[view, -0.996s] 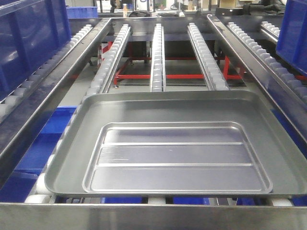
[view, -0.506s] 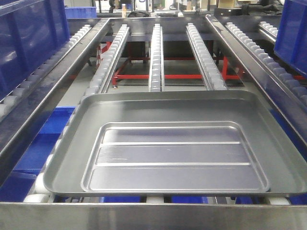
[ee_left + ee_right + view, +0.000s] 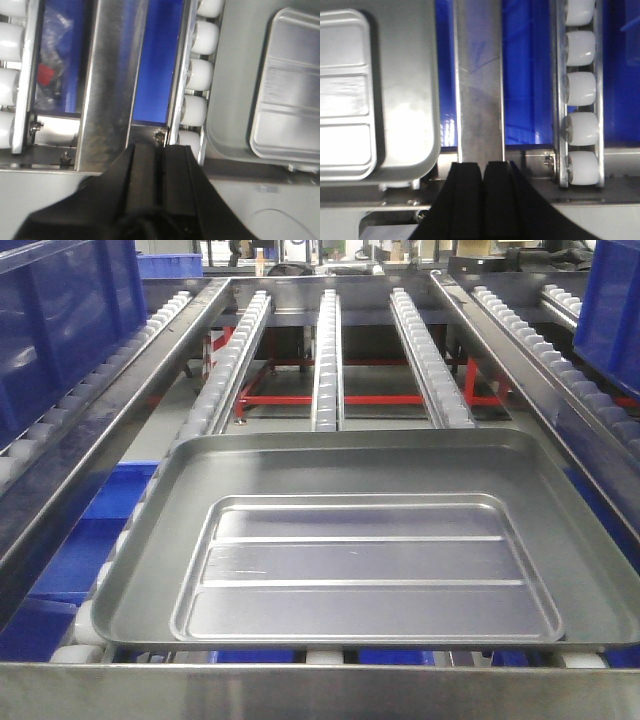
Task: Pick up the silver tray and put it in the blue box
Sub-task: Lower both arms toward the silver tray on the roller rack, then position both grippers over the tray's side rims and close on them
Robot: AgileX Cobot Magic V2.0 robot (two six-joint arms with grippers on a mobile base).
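A steel roller rack runs away from the camera, with a red frame showing beneath its rails. The silver tray lies flat inside a larger plain tray at the rack's near edge. A blue box sits along the left edge and a second blue crate along the right, both cut off by the frame. The room behind is too small to make out. The left pincer and the right pincer hang over the rack's front corners with their fingers together, holding nothing.
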